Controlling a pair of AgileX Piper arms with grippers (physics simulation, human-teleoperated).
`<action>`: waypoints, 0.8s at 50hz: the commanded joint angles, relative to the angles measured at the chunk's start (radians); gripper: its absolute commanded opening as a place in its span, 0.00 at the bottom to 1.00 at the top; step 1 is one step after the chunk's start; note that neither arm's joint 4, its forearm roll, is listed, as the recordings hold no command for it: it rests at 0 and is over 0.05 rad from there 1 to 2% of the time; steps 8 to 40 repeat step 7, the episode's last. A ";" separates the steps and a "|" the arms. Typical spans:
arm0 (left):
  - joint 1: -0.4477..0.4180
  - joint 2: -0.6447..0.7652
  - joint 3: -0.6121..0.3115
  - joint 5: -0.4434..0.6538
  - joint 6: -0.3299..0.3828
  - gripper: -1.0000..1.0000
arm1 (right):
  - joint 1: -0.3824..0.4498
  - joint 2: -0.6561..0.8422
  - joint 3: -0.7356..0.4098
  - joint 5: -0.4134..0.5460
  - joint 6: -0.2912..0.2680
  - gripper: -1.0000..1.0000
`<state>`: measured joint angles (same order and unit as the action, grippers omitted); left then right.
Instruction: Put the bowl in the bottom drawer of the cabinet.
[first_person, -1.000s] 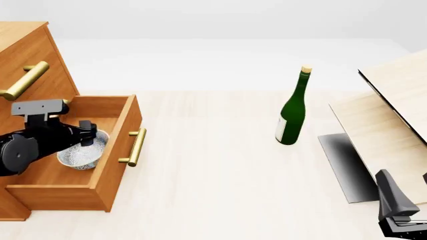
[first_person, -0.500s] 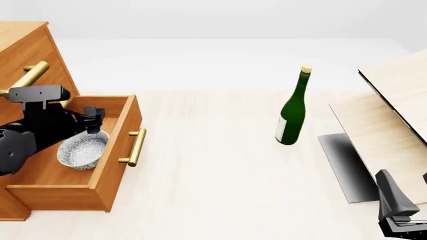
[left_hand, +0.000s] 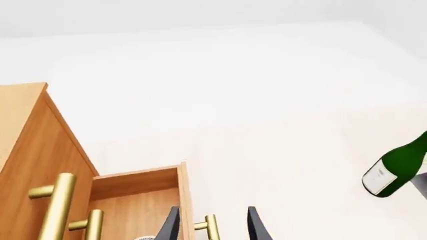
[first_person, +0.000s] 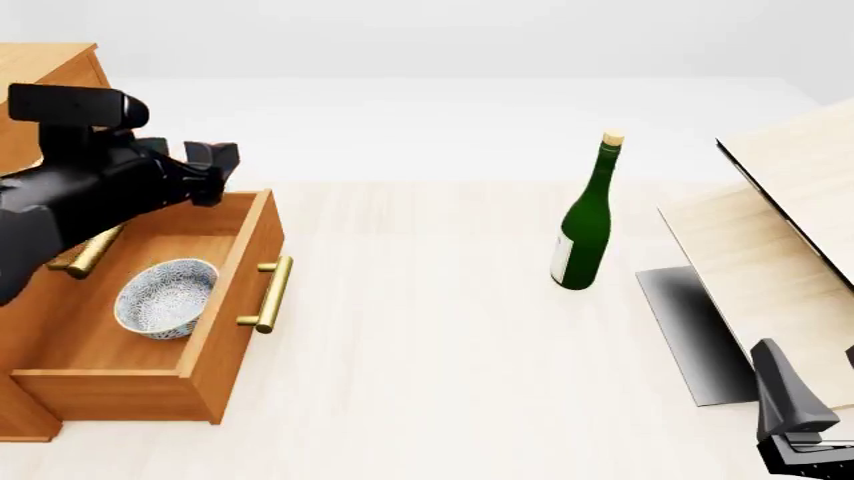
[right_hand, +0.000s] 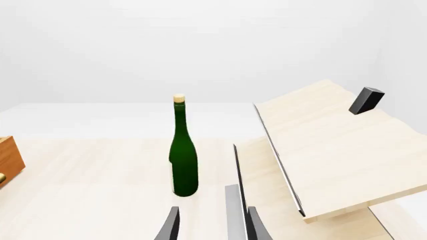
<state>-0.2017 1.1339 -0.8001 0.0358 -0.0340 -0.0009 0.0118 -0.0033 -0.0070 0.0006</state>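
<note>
Pale wood table (first_person: 441, 330), white backdrop. Left gripper (first_person: 211, 159) above drawer, fingers apart, empty. Bowl (first_person: 166, 297) upright inside open bottom drawer (first_person: 238, 290) of cabinet (left_hand: 33, 165). Risk: arm clipping drawer front, jolting bowl. Right gripper (right_hand: 212, 225) parted, idle; mostly cut off in front view. Bowl barely visible in left wrist view.

cabinet (first_person: 47, 60) — cut off at left edge, partly hidden by left arm | right gripper (first_person: 801, 425) — cropped at bottom-right corner
</note>
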 joint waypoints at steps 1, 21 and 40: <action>-0.053 -0.014 -0.115 0.054 0.052 1.00 | 0.000 0.000 0.000 0.000 0.000 1.00; -0.068 0.001 -0.128 0.032 0.052 1.00 | 0.000 0.000 0.000 0.000 0.000 1.00; -0.068 0.001 -0.128 0.032 0.052 1.00 | 0.000 0.000 0.000 0.000 0.000 1.00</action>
